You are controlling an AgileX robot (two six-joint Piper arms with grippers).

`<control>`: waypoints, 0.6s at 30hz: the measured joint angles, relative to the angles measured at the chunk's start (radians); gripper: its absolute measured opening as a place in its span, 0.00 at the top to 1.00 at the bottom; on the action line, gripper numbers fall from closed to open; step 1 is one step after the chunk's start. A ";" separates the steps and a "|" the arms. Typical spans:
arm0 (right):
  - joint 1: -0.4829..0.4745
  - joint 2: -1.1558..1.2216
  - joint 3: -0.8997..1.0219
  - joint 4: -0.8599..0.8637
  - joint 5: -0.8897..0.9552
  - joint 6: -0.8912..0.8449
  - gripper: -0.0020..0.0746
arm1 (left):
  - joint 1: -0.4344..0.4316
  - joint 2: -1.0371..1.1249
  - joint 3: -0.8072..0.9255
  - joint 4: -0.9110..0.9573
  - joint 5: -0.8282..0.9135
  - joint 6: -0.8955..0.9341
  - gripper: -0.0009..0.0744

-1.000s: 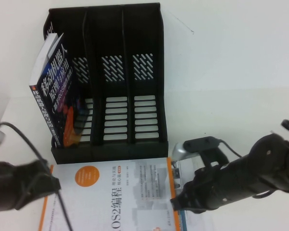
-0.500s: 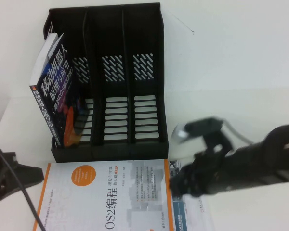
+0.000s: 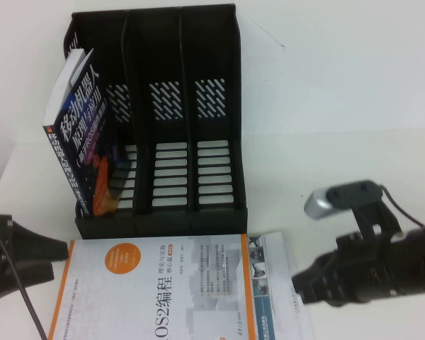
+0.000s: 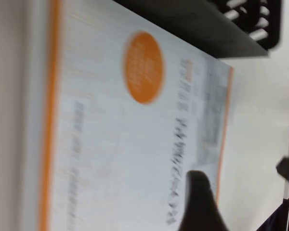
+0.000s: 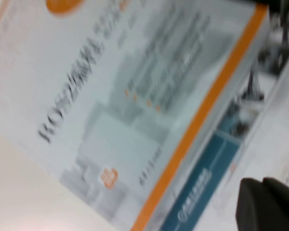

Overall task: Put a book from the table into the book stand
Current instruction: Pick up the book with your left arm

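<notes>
While both hands flank it, left hand (image 3: pixel 53 251) spread, the book (image 3: pixel 156 297) lies untouched.

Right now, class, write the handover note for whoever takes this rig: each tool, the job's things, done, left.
Left tool: open, off the left edge of the book, holding nothing.
Right tool: just right of the book; shut, holding nothing.
The book lies flat on the table, atop another book, in front of the book stand.
A dark blue book leans in the left slot.
Done: nothing stowed.
Left: lift the book and slot it.
</notes>
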 joint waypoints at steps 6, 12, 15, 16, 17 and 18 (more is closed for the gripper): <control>0.000 0.000 0.038 0.002 -0.003 -0.007 0.97 | 0.001 0.147 -0.079 0.044 -0.002 0.017 0.45; 0.000 0.000 0.043 0.004 -0.002 -0.010 0.97 | 0.002 0.293 -0.127 0.074 -0.002 0.032 0.44; 0.000 0.000 0.044 0.004 0.002 -0.010 0.97 | 0.022 0.370 -0.164 0.067 -0.004 0.039 0.44; 0.000 0.000 0.044 0.004 0.004 -0.010 0.97 | 0.030 0.393 -0.175 0.062 -0.006 0.039 0.44; 0.000 0.000 0.044 0.006 0.004 -0.010 0.97 | 0.042 0.412 -0.185 0.059 -0.006 0.039 0.44; 0.000 0.000 0.044 0.011 0.004 -0.010 0.97 | 0.054 0.426 -0.190 0.059 -0.008 0.039 0.44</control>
